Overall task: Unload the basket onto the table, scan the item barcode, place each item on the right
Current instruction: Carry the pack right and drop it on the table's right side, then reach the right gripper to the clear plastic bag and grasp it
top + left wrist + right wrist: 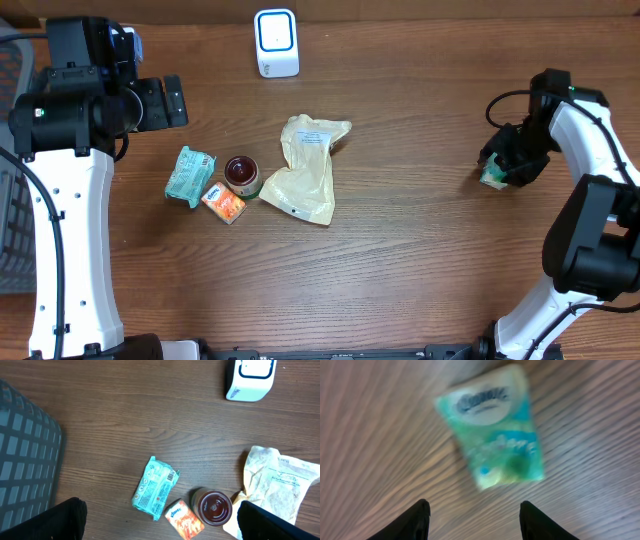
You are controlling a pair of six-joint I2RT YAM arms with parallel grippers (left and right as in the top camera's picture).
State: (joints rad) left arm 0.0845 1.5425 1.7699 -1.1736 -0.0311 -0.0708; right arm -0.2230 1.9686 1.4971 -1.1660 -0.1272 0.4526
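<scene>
A blurred green and white tissue pack [492,425] with a blue oval logo lies tilted on a brown wooden table [370,435], and below it the right gripper [472,522] shows two dark fingertips [415,520] spread apart, gripping nothing and clear of the pack.

tissue pack [492,427] blurred, scanner [250,380] top cut off

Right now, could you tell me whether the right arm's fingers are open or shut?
Open: the right wrist view shows the fingers spread apart, with the tissue pack lying on the table beyond them.
</scene>
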